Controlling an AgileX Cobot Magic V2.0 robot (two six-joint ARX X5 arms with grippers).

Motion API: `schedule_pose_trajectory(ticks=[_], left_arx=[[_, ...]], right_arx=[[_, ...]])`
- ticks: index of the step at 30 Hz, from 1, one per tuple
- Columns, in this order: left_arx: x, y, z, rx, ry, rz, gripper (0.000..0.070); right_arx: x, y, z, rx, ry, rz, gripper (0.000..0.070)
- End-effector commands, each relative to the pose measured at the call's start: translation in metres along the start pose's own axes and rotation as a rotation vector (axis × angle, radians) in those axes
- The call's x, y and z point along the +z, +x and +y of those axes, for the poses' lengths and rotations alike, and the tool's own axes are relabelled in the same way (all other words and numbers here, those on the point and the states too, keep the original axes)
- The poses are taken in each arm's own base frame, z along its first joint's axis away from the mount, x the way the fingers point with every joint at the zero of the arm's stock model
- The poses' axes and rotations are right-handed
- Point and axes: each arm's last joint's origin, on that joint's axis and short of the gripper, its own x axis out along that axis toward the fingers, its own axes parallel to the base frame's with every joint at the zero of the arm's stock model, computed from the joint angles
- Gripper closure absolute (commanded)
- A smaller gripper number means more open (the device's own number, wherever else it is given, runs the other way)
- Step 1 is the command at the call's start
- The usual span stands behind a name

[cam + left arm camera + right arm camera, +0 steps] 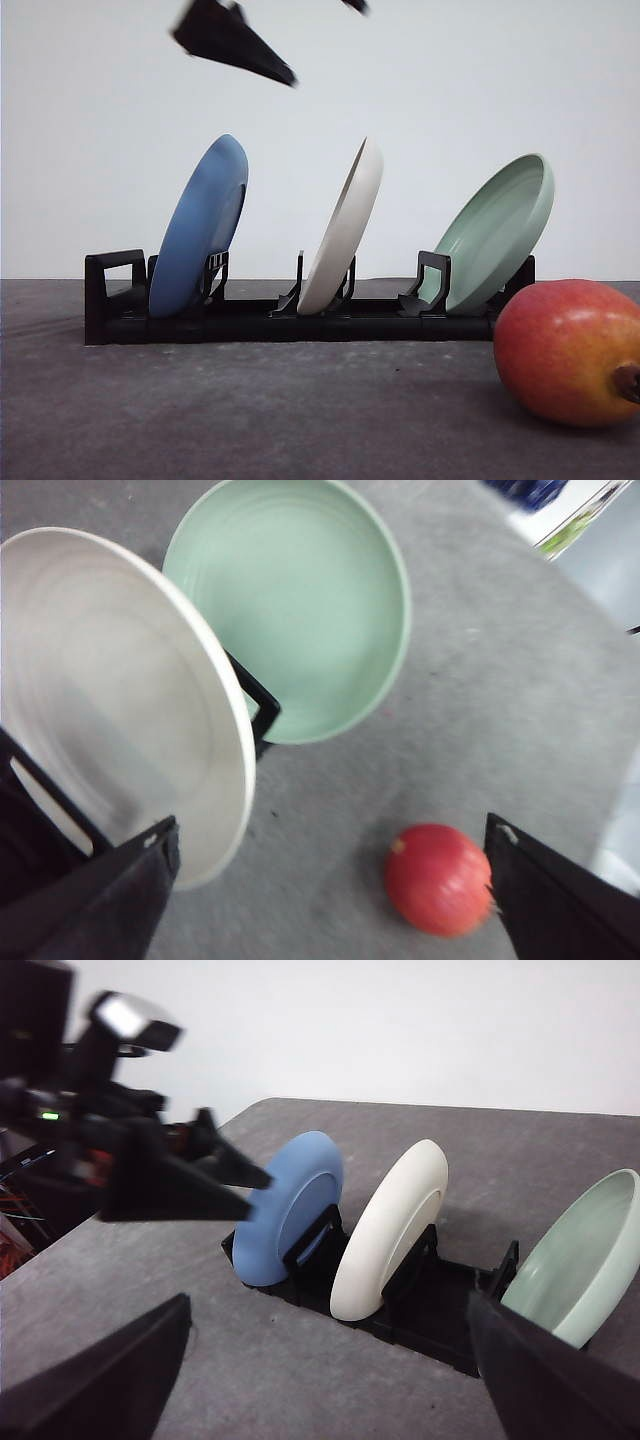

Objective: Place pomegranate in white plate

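Left claw (330,880) spread wide, empty, raised high, right claw (330,1370) likewise open, empty

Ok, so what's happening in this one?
Nothing is being held yet. The pomegranate sits on the table in front of the rack's right end. The white plate still stands on edge in the middle slot of the black rack, between the blue plate and the green plate. The left tool is open, hovering above the rack. The right tool is open too, looking at the rack from off to the side.
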Motion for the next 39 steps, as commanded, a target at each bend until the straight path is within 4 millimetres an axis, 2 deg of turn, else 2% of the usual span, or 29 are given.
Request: schedule_pose_trajectory(ticks=[1, 6, 10, 14, 18, 23, 25, 27, 39], left_arx=[[0.008, 0.017, -0.003, 0.039, 0.017, 0.009, 0.0114], [0.010, 0.060, -0.002, 0.104, 0.034, 0.047, 0.0114], [0.005, 0.085, 0.003, 0.137, 0.040, 0.049, 0.0114], [0.003, 0.101, 0.008, 0.135, 0.043, 0.039, 0.0115], [0.002, 0.108, 0.010, 0.135, 0.044, 0.037, 0.0125], [-0.001, 0.114, 0.012, 0.137, 0.041, 0.053, 0.0345], [-0.002, 0.114, 0.012, 0.137, 0.040, 0.056, 0.0506], [-0.001, 0.114, 0.012, 0.136, 0.040, 0.053, 0.0700], [0.002, 0.108, 0.009, 0.132, 0.011, 0.034, 0.0700]], right_arx=[[0.005, -0.002, 0.002, 0.005, -0.010, -0.015, 0.0142], [0.005, -0.002, 0.002, 0.005, -0.010, -0.015, 0.0142], [0.005, -0.002, 0.002, 0.005, -0.001, -0.014, 0.0142], [0.005, -0.002, 0.002, 0.005, 0.016, -0.015, 0.0142], [0.005, -0.002, 0.002, 0.005, 0.016, -0.015, 0.0142], [0.005, -0.002, 0.002, 0.005, 0.016, -0.015, 0.0142], [0.005, -0.002, 0.002, 0.005, 0.016, -0.015, 0.0142], [0.005, -0.002, 0.002, 0.005, 0.016, -0.014, 0.0142], [0.005, -0.002, 0.002, 0.005, 0.016, -0.014, 0.0142]])
